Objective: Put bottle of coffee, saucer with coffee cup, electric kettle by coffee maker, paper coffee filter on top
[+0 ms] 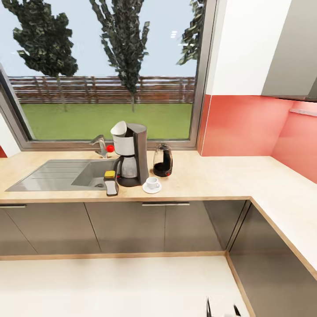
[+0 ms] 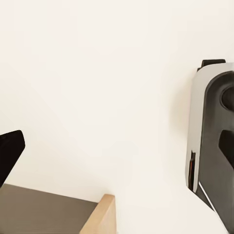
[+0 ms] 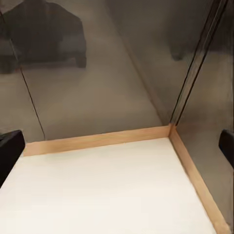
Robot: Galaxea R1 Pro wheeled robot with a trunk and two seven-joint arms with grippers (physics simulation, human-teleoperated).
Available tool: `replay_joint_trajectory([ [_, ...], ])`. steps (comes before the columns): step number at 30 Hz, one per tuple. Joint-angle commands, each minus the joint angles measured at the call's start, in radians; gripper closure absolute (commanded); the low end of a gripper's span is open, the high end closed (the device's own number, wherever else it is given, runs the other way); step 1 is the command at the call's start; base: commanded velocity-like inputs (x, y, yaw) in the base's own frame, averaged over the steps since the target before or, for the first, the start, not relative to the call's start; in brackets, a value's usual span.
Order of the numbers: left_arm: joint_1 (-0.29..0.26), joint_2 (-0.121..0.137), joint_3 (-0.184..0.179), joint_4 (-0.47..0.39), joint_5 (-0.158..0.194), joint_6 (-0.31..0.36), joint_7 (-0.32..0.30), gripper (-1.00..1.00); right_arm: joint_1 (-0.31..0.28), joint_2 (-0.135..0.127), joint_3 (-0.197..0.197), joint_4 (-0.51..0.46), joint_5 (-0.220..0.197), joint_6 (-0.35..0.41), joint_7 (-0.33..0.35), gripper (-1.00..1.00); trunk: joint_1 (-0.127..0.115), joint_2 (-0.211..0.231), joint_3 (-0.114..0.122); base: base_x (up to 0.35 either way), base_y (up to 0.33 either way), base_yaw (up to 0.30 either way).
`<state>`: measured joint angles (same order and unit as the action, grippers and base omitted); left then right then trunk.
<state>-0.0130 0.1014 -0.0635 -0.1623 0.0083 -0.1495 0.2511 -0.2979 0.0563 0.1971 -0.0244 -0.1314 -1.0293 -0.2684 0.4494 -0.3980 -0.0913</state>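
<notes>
From the sink (image 1: 57, 174) rightward, your bottle of coffee (image 1: 110, 184) stands upright at the basin's lip beside the coffee maker (image 1: 131, 154), so a nudge could knock it in. The coffee cup (image 1: 152, 182) sits on its saucer (image 1: 152, 188), the electric kettle (image 1: 163, 160) behind. Open countertop (image 1: 220, 176) lies right; the right gripper (image 3: 117, 146) hangs wide and empty, the left too.

In the head view, two dark fingertips of the right gripper (image 1: 223, 308) are poking up at the bottom edge, spread apart with nothing between them. In the right wrist view its fingers (image 3: 9, 151) are sitting at opposite edges, jaws wide and empty. In the left wrist view two dark fingers are showing, beside the robot's grey-and-black body (image 2: 214, 141); the left gripper is wide and empty.
</notes>
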Motion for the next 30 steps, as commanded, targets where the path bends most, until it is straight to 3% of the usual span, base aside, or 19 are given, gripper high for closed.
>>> replay_joint_trajectory([
  [1,-0.001,0.001,-0.007,0.002,0.001,-0.002,0.005,-1.00,0.016,0.000,0.011,0.001,-0.008,0.018,0.000,-1.00,0.001,-0.002,-0.002,0.000,0.000,0.000],
  [3,0.000,0.000,-0.007,0.003,0.002,-0.001,0.005,-1.00,0.059,0.002,0.012,0.001,-0.007,0.130,0.001,-1.00,0.001,-0.002,-0.002,0.000,0.000,0.000],
  [6,0.001,-0.001,-0.008,0.034,0.000,-0.001,0.005,-1.00,0.090,0.003,0.012,0.001,-0.007,0.376,0.002,-1.00,0.001,-0.002,-0.002,0.000,0.000,0.000],
  [11,0.001,0.000,-0.007,0.062,0.001,0.005,0.005,-1.00,0.114,0.007,0.013,0.001,-0.007,0.639,0.006,-1.00,0.001,-0.002,-0.002,0.000,0.000,0.000],
  [16,0.002,-0.001,-0.008,0.106,0.001,0.019,0.012,-1.00,0.122,0.012,0.014,-0.001,-0.009,0.989,0.108,-1.00,0.001,-0.002,-0.002,0.000,0.000,0.000],
  [17,0.002,-0.001,-0.007,0.108,0.001,0.021,0.013,-1.00,0.122,0.013,0.014,-0.002,-0.010,1.023,0.118,-1.00,0.001,-0.002,-0.002,0.000,0.000,0.000],
  [18,0.002,-0.001,-0.003,0.112,0.001,0.092,0.015,-1.00,0.123,0.017,0.014,-0.004,-0.012,1.201,0.146,-1.00,0.001,-0.002,-0.002,0.000,0.000,0.000],
  [23,0.002,-0.001,-0.006,0.110,0.002,0.252,0.013,-1.00,0.123,0.019,0.012,-0.005,-0.013,1.260,0.154,-1.00,0.001,-0.002,-0.002,0.000,0.000,0.000],
  [30,0.002,-0.002,-0.005,0.107,0.002,0.283,0.011,-1.00,0.123,0.017,0.012,-0.006,-0.011,1.267,0.156,-1.00,0.001,-0.002,-0.002,0.000,0.000,0.000],
])
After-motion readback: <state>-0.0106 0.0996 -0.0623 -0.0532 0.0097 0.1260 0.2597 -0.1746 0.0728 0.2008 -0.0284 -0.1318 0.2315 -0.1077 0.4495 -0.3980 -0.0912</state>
